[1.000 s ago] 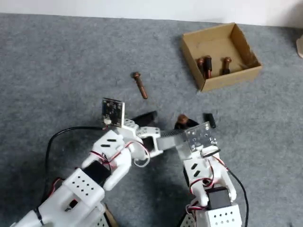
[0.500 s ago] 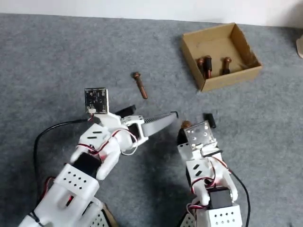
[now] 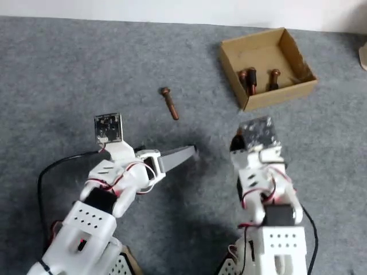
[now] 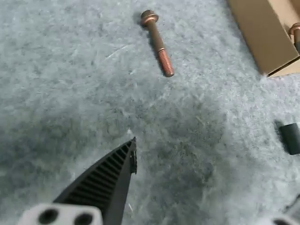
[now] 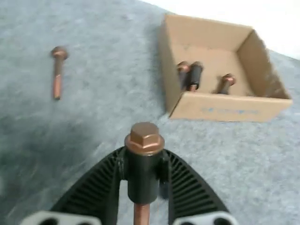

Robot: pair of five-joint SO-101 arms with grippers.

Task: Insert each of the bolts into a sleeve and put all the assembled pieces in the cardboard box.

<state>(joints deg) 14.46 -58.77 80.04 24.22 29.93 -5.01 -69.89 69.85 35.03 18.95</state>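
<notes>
Right pincer (image 5: 143,158): clenched on the held sleeve (image 5: 142,183), a black tube I keep upright.
Held bolt (image 5: 144,137): copper, seated in that tube with its hex head resting on top and its shank showing below.
Grip risk: I judge that only the tube is squeezed. If I tip the piece over to release it, the bolt could slide out and the pair would come apart.
Cardboard box (image 5: 229,110): ahead of the piece, with its near wall between the two.
Wall risk: a low carry could strike that wall and shove or tip the light box.
Finished pieces (image 5: 190,74): copper bolts already in the box, lying against the near wall, at least one in a dark tube.
Drop risk: a release from high up could land on them and bounce out.
Left pincer (image 3: 182,153): low over the counter (image 3: 69,69), beside the right arm. It is released.
Loose bolt (image 4: 158,43): lying flat on the grey counter, apart from the left pincer, not yet sleeved.
Spare sleeve (image 4: 291,137): black, on the counter near the box.
Crowding risk: the two arms sit close, so a swing by either could knock this tube away.
</notes>
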